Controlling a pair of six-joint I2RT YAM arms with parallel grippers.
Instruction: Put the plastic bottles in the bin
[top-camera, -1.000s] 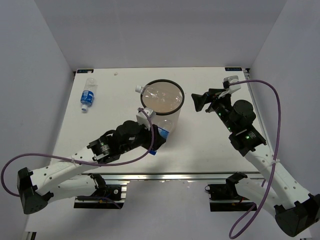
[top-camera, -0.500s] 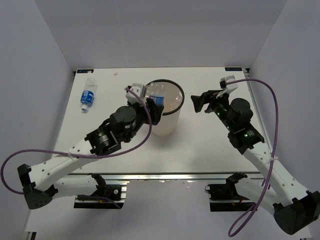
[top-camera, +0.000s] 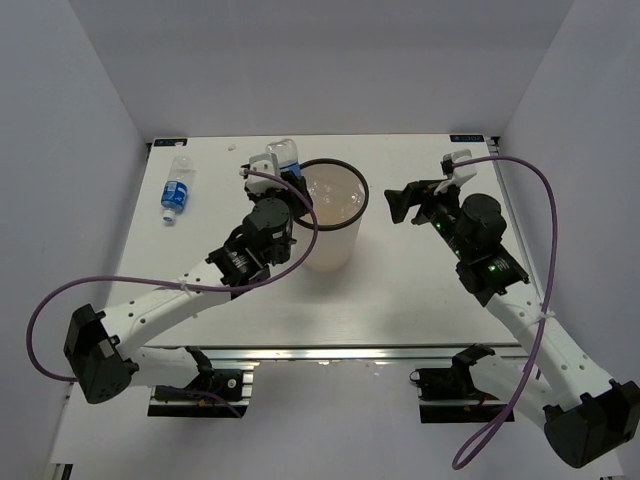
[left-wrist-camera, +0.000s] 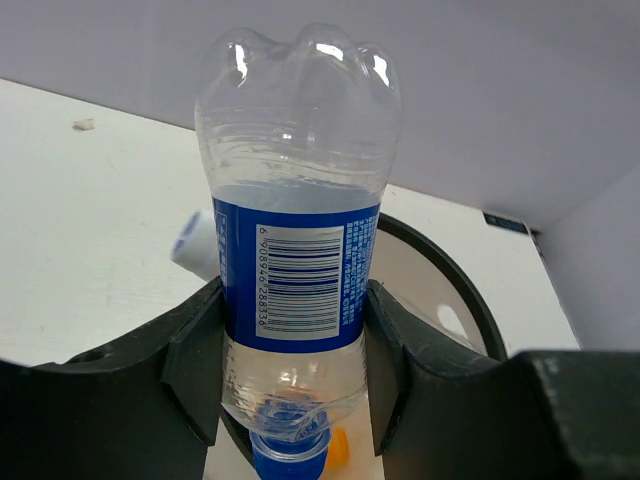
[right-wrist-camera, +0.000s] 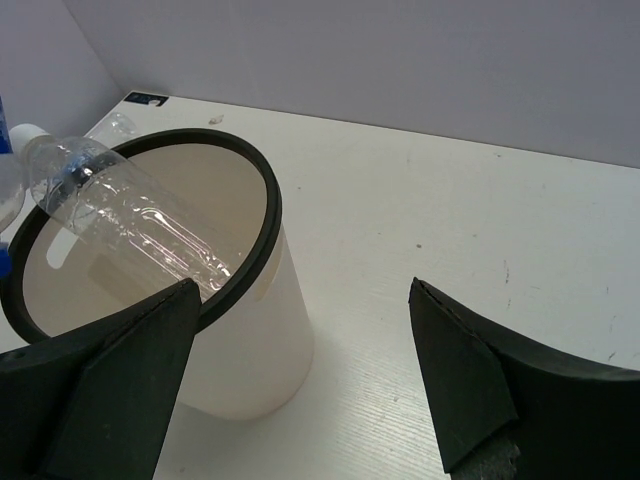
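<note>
The left claw (left-wrist-camera: 295, 350) clamps a blue bottle (left-wrist-camera: 297, 200) cap-down right at the far-left rim of the bin (top-camera: 335, 250), and the right claw (top-camera: 428, 187) hangs wide and empty beside it. Released here, the bottle may clip the rim or the clear bottle (right-wrist-camera: 130, 225) leaning out over it, spilling either onto the table (top-camera: 400, 290). Farther left, another bottle (top-camera: 176, 188) lies untouched.

Robotics lab test cell. Enclosed by 3 plain white walls (top-camera: 320, 60) around a white table (top-camera: 400, 290). Fitted with aluminium rail (top-camera: 330, 352) at near edge.
</note>
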